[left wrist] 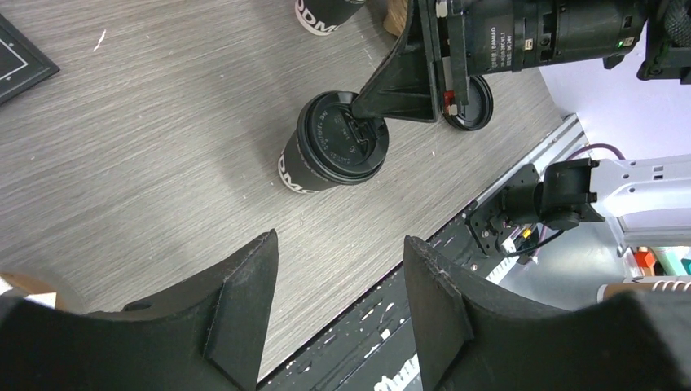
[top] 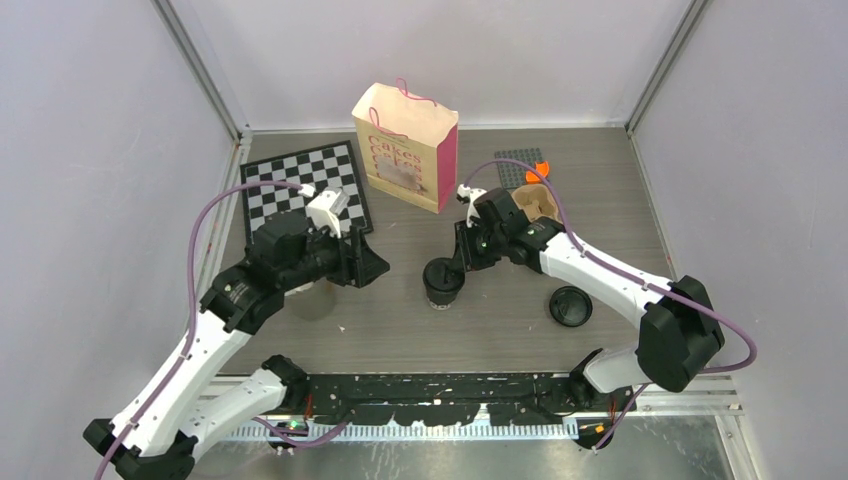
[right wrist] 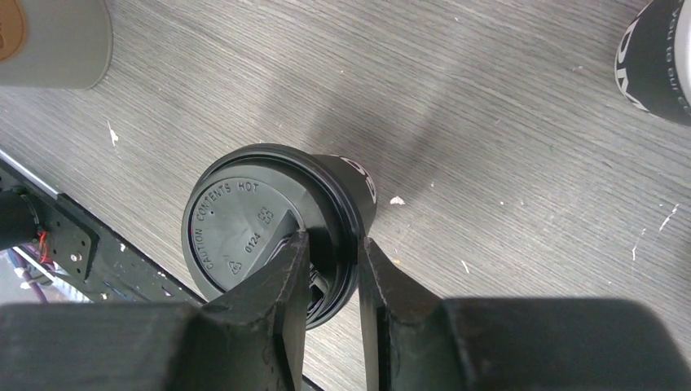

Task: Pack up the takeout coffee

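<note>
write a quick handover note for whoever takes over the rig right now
left gripper: open, empty, above the table.
right gripper: pinching the rim of the lidded cup, upright mid-table.
second cup: lidless, standing nearby; a loose lid lies on the table.
done: one cup lidded.
left: lid the second, pack both; neither is in the cup carrier yet.

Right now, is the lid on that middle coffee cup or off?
On: the black lid covers the top of the cup, and the right gripper pinches its rim.

High rear overhead view; two close, downward wrist views, lidded cup (right wrist: 236, 220) in both.
</note>
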